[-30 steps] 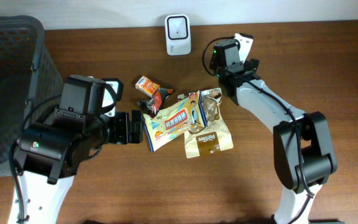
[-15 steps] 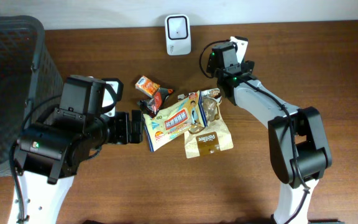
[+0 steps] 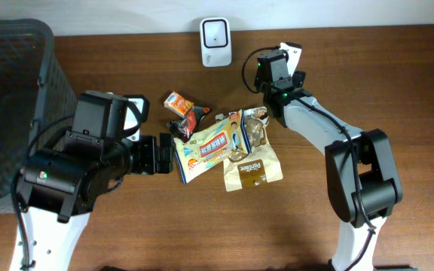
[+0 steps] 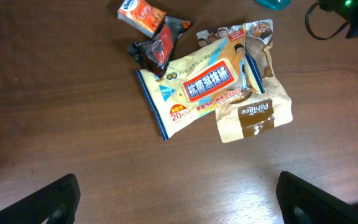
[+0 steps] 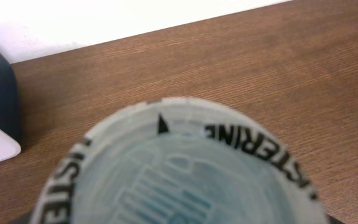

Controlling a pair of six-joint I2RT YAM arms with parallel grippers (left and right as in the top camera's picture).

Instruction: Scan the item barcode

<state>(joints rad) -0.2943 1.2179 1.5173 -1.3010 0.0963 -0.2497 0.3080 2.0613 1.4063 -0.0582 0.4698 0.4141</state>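
I think I am at the grab step. My right claw (image 3: 273, 69) is at the back of the table (image 3: 398, 90), just to the right of the white scanner (image 3: 215, 34); its camera is filled by a round tub (image 5: 185, 168) with letters round the rim that seem to end in "STERINE"; that tub is the thing I want to scan, and it sits so close to that camera that it looks blurry; I cannot see this claw's fingers in any view, but it is still mostly open and does not have hold of the tub yet; the tub is still on the wood; my left claw (image 3: 159, 154) is wide open with nothing in it; its two dark fingers (image 4: 42, 199) show far apart at the bottom corners of its own camera; it hangs just left of the pile of snack packs (image 3: 221, 147) in the middle of the table and does not touch them; the black basket (image 3: 13, 83) is at the far left; next I would need a firm hold on the tub, then a small turn so its stripes face the scanner's front, then a steady hold close to it; faint blue lines in the tub's middle may be the stripes, but they are too blurry to be sure.
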